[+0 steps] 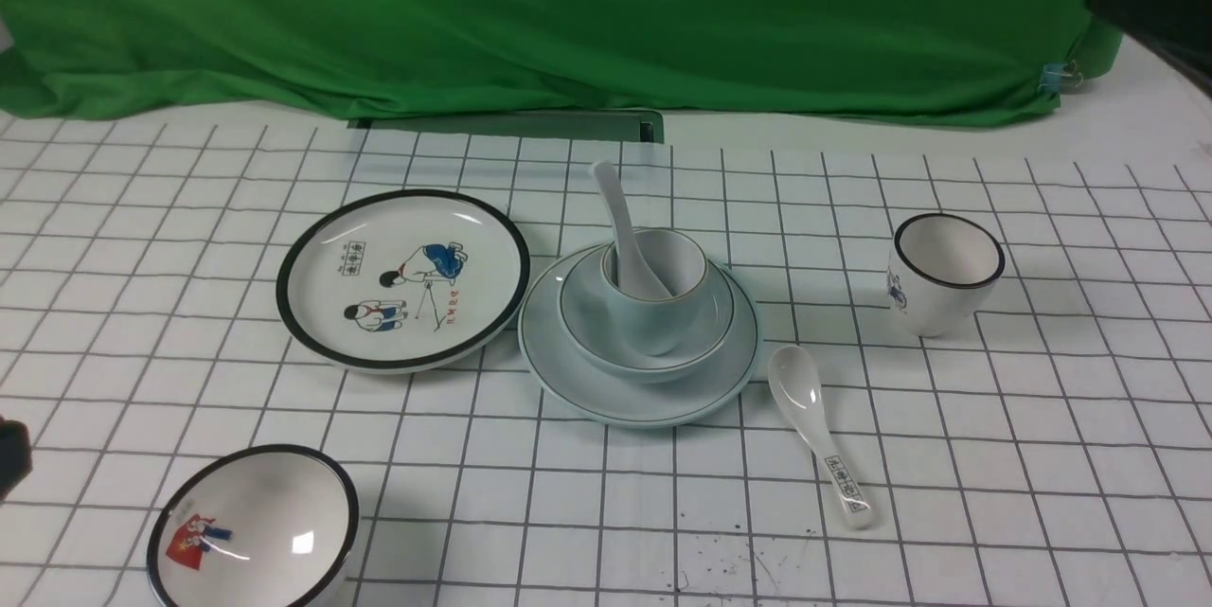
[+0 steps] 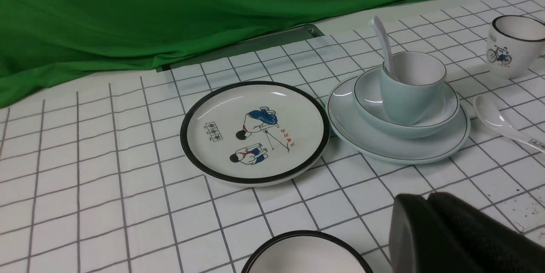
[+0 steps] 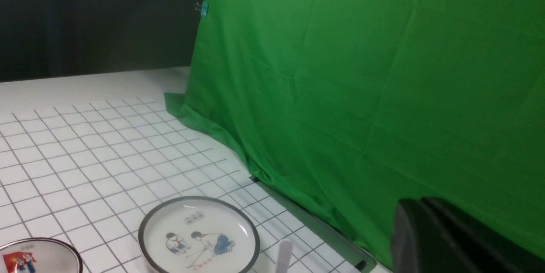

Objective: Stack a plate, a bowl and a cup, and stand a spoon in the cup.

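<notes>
table (image 1: pixel 985 484) beneath raised left gripper (image 2: pixel 425 199), pressed together, right gripper (image 3: pixel 421 204) high facing green cloth (image 3: pixel 362 73), also pressed together

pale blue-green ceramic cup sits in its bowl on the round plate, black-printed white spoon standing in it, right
No: the plain pale ceramic spoon stands in the cup; the printed spoon lies on the table, as the front view shows.

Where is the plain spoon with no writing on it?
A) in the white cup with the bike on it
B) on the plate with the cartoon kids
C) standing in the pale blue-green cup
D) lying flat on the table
C: the spoon stands in the cup, its handle sticking up and leaning on the rim.
</notes>
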